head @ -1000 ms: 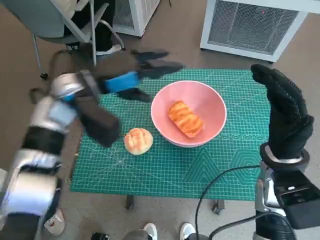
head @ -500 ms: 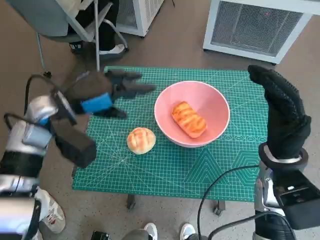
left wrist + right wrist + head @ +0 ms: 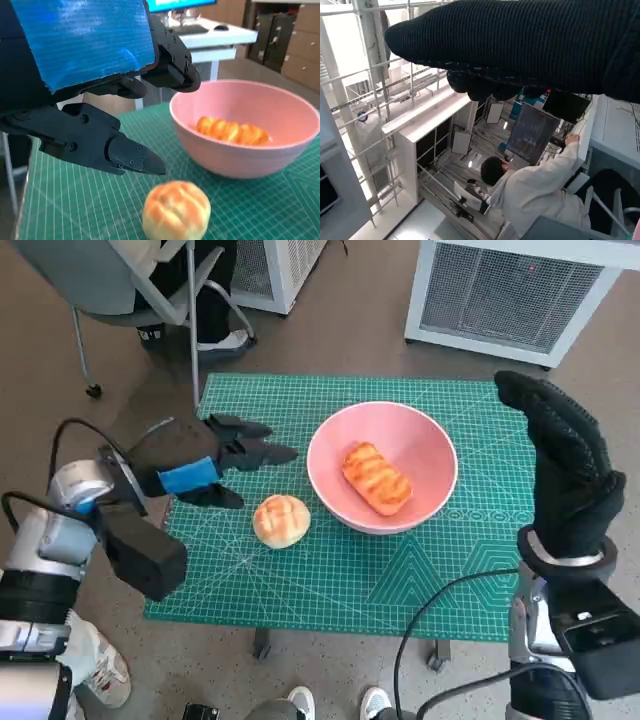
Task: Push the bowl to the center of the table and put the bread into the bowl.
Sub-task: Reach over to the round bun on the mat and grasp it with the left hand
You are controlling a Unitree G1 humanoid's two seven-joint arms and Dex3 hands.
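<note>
The pink bowl sits near the middle of the green cutting mat that covers the table, with a long glazed loaf already lying inside it; a round bun rests on the mat just beside the bowl's rim, on the robot's left side, apart from it. The left hand hovers above the mat beyond the bun, fingers spread and holding nothing, not touching the bun; the right hand is raised upright to the right of the bowl, holding nothing, its fingers straight and close together.

The step in hand looks to be picking up the bun; to do it well, the left hand should come down squarely over it, fingers parted wide enough to straddle its sides, and close gently, since soft bread squashes and a glancing touch could roll it away; then lift clear of the rim before moving over the bowl, so the bowl is not nudged off centre.
</note>
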